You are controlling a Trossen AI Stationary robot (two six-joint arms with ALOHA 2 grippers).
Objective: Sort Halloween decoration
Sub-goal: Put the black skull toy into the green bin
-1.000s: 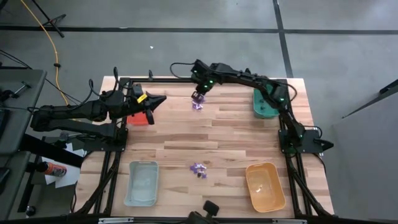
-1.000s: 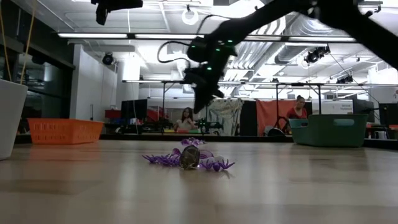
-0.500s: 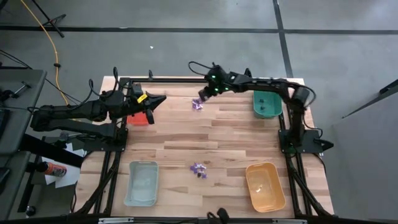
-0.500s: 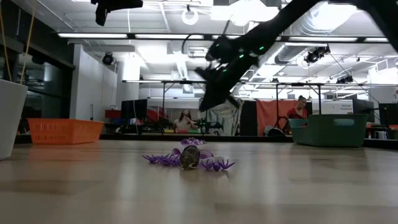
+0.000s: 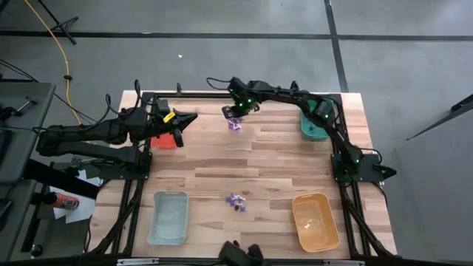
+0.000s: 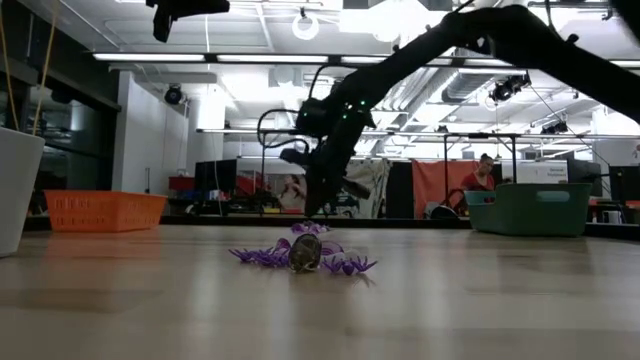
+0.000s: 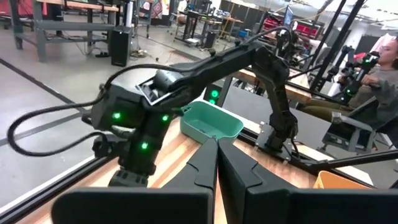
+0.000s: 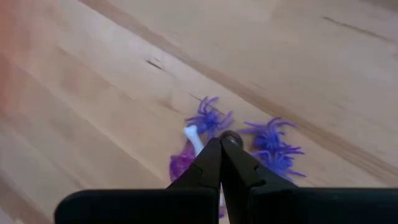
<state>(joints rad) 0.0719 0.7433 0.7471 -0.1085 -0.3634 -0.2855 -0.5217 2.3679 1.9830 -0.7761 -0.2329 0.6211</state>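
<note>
1. Here, my right gripper hangs over the far middle of the wooden table, its two dark fingers pressed tip to tip with nothing between them.
2. Just below those tips in my right wrist view lies a small cluster of decorations: spiky purple spiders with thin splayed legs, a translucent purple piece, and a smooth whitish bone-shaped piece, all flat on the planks.
3. From above, that far cluster sits just beside my right gripper, towards the table's near side; I cannot tell whether the tips touch it.
4. A second cluster, purple legs around a dark rounded piece, lies near the front middle, well apart from both grippers.
5. My left gripper waits at the far left, above the red tray, fingers closed together and empty.
6. The table is pale butcher-block strips with visible grain, framed by black rails.
7. A green tray sits far right, a pale blue tray near left, an orange tray near right.
8. Beyond the table is a workshop with benches, ceiling strip lights, and seated people.
</note>
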